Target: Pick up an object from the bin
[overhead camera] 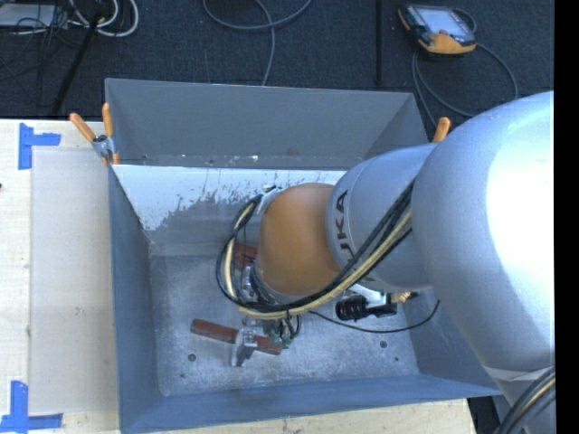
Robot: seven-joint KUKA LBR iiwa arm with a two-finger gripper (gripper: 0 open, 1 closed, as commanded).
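Observation:
A flat reddish-brown stick (pixel 213 331) lies on the bin floor at the front left of centre, running from left to right with a slight downward slant. My gripper (pixel 242 349) is down at the floor right on the stick's right half, its grey metal tip crossing the stick. The stick's right end (pixel 270 346) shows just past it. The orange cover above hides most of the gripper's body.
A small black cylindrical piece (pixel 360 308) with a thin black cable looping off it lies to the right, under the arm; I cannot tell whether it is loose. The arm covers the bin's right half. Bare floor lies left of the stick.

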